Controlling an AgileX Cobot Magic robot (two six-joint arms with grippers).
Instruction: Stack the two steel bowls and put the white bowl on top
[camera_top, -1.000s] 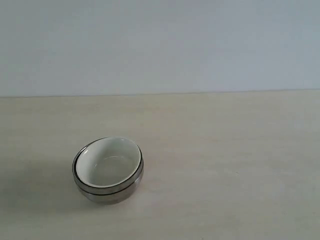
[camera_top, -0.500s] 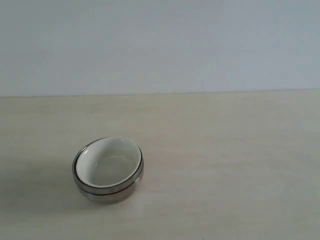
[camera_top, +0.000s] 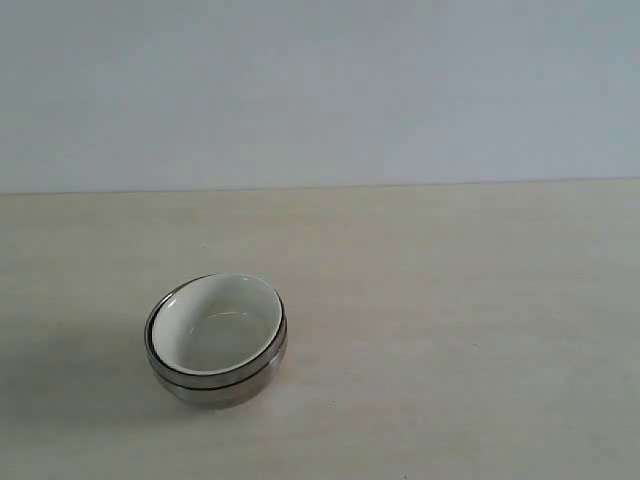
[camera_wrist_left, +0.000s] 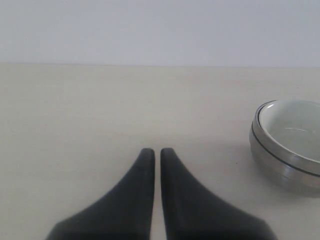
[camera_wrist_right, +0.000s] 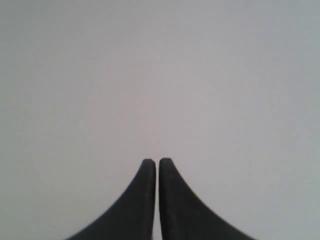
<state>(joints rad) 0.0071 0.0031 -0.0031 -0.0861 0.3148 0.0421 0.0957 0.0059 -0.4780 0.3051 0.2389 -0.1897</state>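
The two steel bowls (camera_top: 215, 385) sit nested on the pale table at the left of the exterior view, only their shiny rims and outer wall showing. The white bowl (camera_top: 215, 325) rests inside them, tilted slightly. The left wrist view shows the same stack: steel bowls (camera_wrist_left: 277, 162) with the white bowl (camera_wrist_left: 295, 130) inside, off to one side. My left gripper (camera_wrist_left: 157, 150) is shut with nothing in it, apart from the stack. My right gripper (camera_wrist_right: 157, 161) is shut and empty, facing a blank grey wall. Neither gripper appears in the exterior view.
A pale wooden table (camera_top: 450, 300) runs back to a plain grey-white wall (camera_top: 320, 90). Nothing else stands on it in view.
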